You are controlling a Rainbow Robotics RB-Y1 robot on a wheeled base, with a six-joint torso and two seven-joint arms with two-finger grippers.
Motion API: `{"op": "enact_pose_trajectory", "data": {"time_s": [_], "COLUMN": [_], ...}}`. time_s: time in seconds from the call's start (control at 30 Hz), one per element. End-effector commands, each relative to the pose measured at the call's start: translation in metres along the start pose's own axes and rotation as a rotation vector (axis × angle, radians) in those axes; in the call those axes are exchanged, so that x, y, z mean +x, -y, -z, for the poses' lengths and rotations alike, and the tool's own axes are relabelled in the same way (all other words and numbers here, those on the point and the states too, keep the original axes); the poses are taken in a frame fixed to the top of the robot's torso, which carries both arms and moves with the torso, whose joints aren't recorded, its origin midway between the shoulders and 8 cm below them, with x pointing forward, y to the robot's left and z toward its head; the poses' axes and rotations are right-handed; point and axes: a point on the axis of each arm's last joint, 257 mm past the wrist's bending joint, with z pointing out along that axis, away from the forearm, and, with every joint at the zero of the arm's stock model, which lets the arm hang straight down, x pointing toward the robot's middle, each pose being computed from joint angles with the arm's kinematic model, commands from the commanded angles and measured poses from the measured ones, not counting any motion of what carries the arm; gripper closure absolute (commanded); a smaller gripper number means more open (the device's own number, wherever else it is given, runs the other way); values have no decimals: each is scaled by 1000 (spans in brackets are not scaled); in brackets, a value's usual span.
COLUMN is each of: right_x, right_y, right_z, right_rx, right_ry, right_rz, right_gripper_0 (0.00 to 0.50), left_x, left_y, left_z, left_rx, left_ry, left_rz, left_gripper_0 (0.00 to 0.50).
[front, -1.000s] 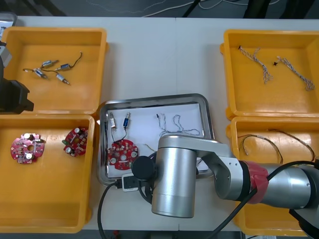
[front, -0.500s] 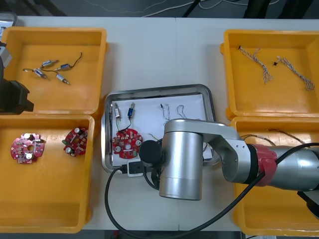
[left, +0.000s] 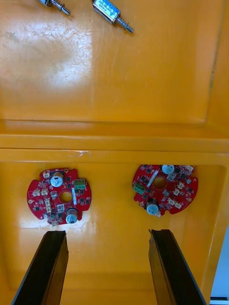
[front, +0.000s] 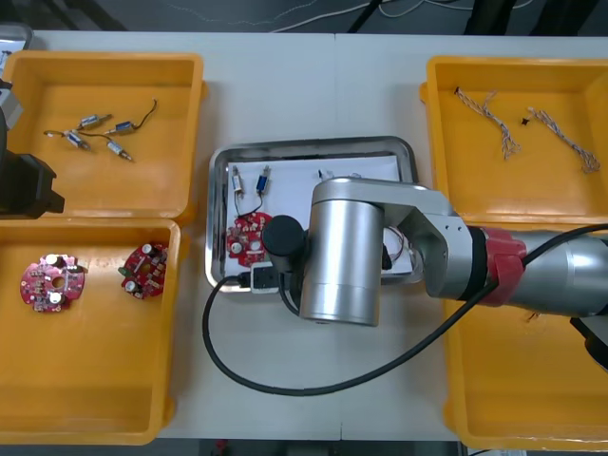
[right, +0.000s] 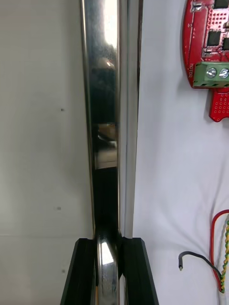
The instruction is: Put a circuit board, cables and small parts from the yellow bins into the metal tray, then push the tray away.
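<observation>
The light bench (front: pixel 285 95) carries the yellow bins (front: pixel 104 59) at both sides and the metal tray (front: pixel 313 145) between them. The right end effector (right: pixel 109 245) is clamped on the rim of the tray. The left end effector (left: pixel 106 233) hangs with fingers apart over two circuit boards (left: pixel 59 195) in the near left bin (front: pixel 95 418). Inside the tray lie another circuit board (front: pixel 247 237), a red and yellow cable (right: pixel 220 252) and two small metal parts (front: pixel 265 180).

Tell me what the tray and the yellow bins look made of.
Metal tray: polished steel-like metal; its rim, clamped by the right gripper, mirrors like chrome. Floor looks white, perhaps a liner. Yellow bins, under the open left gripper: probably moulded plastic, glossy, with soft highlights and rounded corners.
</observation>
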Motion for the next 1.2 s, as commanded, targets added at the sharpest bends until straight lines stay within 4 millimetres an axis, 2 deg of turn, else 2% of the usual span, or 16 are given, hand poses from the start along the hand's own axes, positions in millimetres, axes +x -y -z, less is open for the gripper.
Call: {"op": "enact_pose_trajectory", "data": {"time_s": [0.03,0.33,0.87,1.2], "right_x": [-5,-5,-10,-14], "right_y": [35,69,104,134], "right_z": [9,12,14,17], "right_rx": [66,116,138,183], "right_ry": [-8,-16,-2,12], "right_rz": [-15,-15,-10,21], "right_gripper_0": [500,500,500,500], "left_x": [-6,-6,-6,-6], "left_y": [-16,-16,-16,-16], "left_z": [13,13,13,13], "left_rx": [-46,-46,-46,-46], "left_ry": [33,33,33,33], "left_rz": [-85,-85,-85,-85], "left_gripper_0": [0,0,0,0]}}
